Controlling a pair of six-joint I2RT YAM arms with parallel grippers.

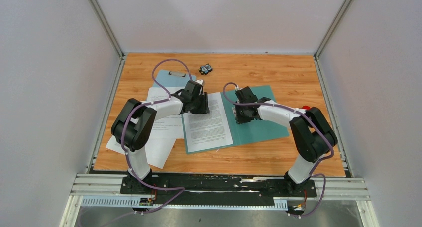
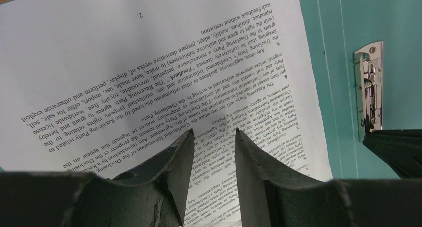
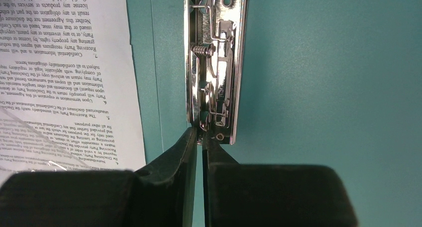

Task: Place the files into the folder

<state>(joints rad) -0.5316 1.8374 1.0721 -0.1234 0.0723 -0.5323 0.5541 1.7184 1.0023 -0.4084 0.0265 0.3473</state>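
At table centre, the teal folder [image 1: 263, 127] lies open, one printed sheet [image 1: 209, 122] on its left cover. Above the sheet the left gripper [image 2: 214, 137] hovers half-open and empty; the right gripper [image 3: 201, 135] is closed at the spring clip [image 3: 214, 62]. Risk: paper pushed against the lowered clip may buckle.

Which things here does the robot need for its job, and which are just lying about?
Part of the job: teal folder, its metal clip, printed sheet lying on it, loose sheets at left.
Lying about: pale blue clipboard, small black object at the back, red object at right.
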